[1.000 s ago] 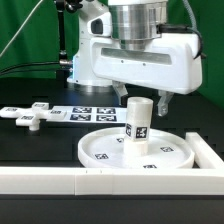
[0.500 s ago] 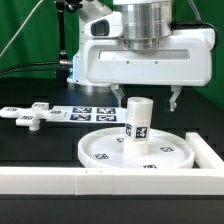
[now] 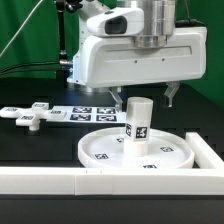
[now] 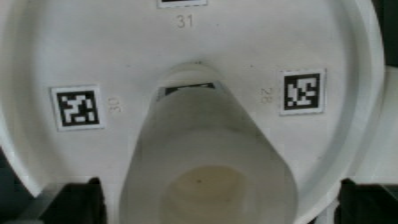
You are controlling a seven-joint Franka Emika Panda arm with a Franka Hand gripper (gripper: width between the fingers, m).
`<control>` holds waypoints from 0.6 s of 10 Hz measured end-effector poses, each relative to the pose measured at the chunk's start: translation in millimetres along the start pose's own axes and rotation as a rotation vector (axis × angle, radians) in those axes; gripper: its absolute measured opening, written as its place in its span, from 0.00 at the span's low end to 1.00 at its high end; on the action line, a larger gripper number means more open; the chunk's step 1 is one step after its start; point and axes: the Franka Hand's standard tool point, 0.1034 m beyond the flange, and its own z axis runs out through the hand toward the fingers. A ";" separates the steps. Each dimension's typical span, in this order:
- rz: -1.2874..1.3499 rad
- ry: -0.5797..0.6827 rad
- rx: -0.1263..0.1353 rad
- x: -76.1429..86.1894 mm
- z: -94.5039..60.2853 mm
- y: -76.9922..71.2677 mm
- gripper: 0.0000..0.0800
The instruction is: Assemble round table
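1. The fingers (image 3: 170, 97) are spread apart and hold nothing. In the exterior view I can see one grey tip on each side of the post, with a clear gap at either side.
2. The short cylindrical post (image 3: 137, 122) stands upright directly under the fingers, and its rounded top sits about level with their tips. I see no contact between them.
3. From the wrist view I look straight down the post (image 4: 214, 150). It is centred in the gap between the fingers, and its top end fills the near part of the picture.
4. The large rimmed round disc (image 3: 105, 152) lies flat on the bench below the fingers. The post rises from its middle.
5. In the wrist view two square tags on the disc floor (image 4: 75, 107) flank the base of the post, one on each side.
6. The flat cross-shaped piece (image 3: 30, 117) lies on the bench well away from the fingers, towards the exterior view's left. It touches neither the disc nor the post.
7. The marker board (image 3: 85, 113) lies flat on the bench between the cross-shaped piece and the spot beneath the fingers, just beyond the disc's far rim.
8. A long white rail (image 3: 60, 181) runs along the bench on the camera's side of the fingers, close to the disc's near rim. A second stretch runs up the exterior view's right.
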 end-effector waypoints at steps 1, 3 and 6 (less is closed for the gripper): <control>-0.073 -0.001 0.000 -0.4 0.5 0.3 0.81; -0.177 -0.002 0.000 -0.7 0.7 0.6 0.81; -0.446 -0.021 -0.029 -0.7 3.1 -6.3 0.81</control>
